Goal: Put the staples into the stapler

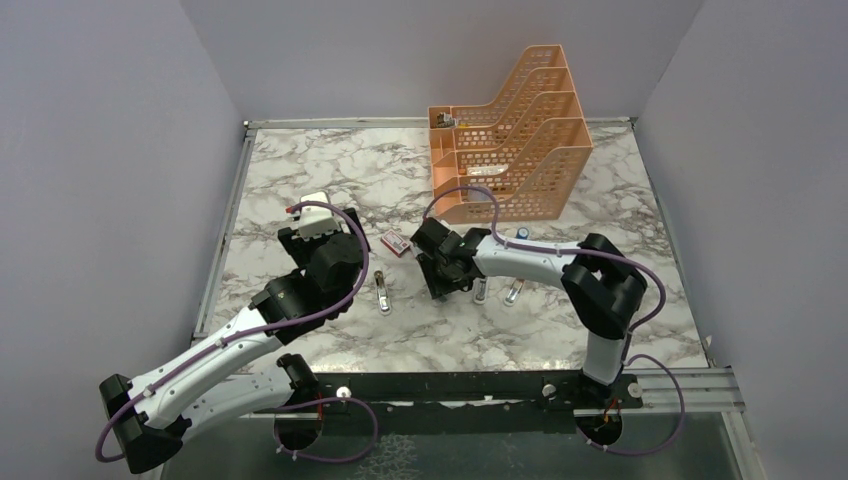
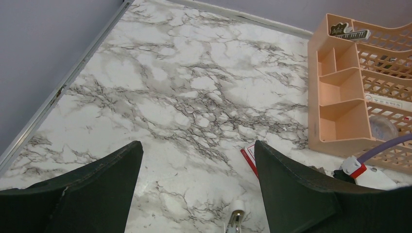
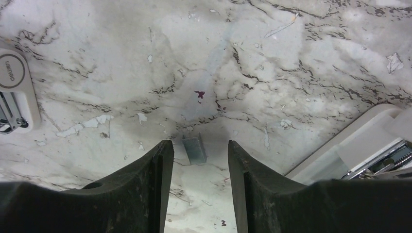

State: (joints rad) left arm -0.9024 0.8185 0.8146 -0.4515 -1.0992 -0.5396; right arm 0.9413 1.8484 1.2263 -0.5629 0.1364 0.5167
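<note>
A short grey strip of staples (image 3: 194, 149) lies on the marble table, just beyond and between the tips of my right gripper (image 3: 200, 143), which is open and not touching it. A white stapler with its metal channel showing (image 3: 374, 148) lies to the right of that gripper, and another white stapler part (image 3: 12, 92) to the left. In the top view my right gripper (image 1: 438, 280) points down between the staplers (image 1: 384, 295) (image 1: 481, 290). The red staple box (image 1: 396, 242) lies nearby. My left gripper (image 2: 197, 145) is open and empty, above the table.
An orange desk organizer (image 1: 510, 150) stands at the back right and also shows in the left wrist view (image 2: 340, 97). A small blue cylinder (image 1: 523, 232) lies in front of it. Another metal stapler piece (image 1: 513, 291) lies by the right arm. Walls close in the left, back and right sides.
</note>
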